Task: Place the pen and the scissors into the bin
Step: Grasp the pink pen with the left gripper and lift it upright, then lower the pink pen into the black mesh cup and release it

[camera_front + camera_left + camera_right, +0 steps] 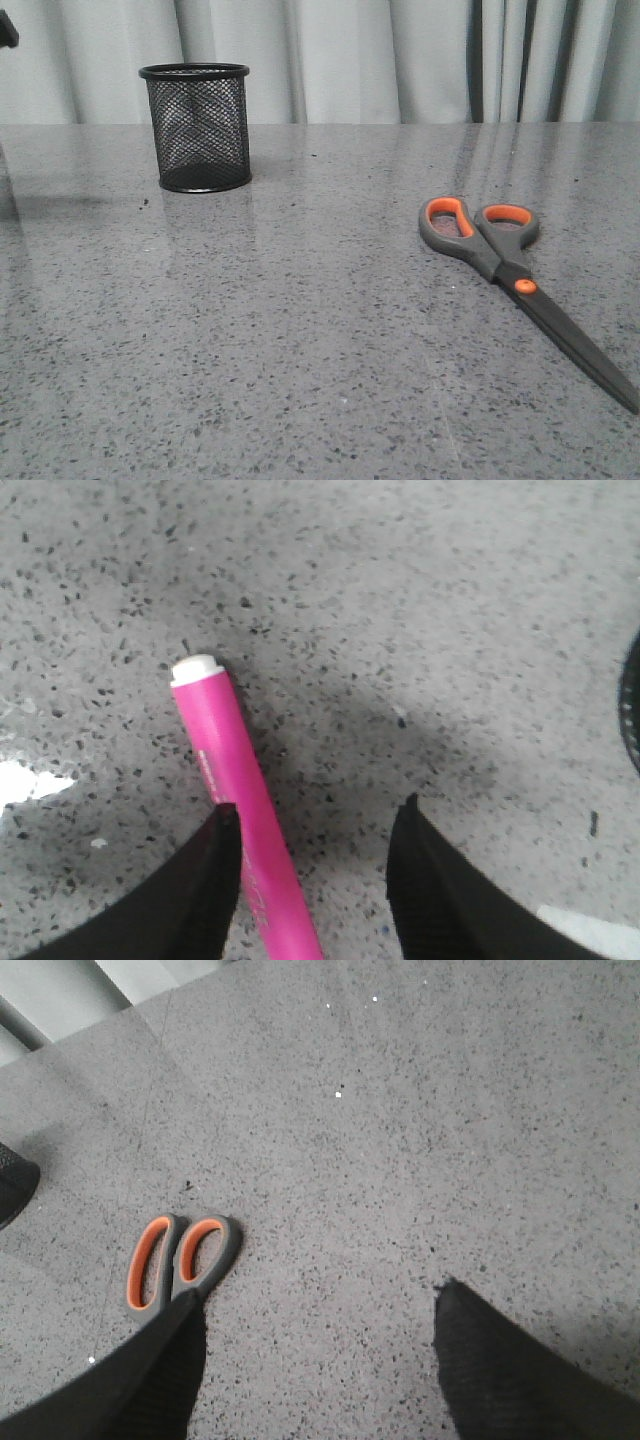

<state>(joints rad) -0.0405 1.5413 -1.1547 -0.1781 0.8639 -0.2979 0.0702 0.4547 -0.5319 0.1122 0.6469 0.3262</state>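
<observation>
My left gripper (312, 820) is hanging half open, empty — the pen (238, 800) is below the fingers, pointing away

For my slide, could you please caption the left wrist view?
Left hand open over the speckled table, pink pen below the fingers.
</observation>
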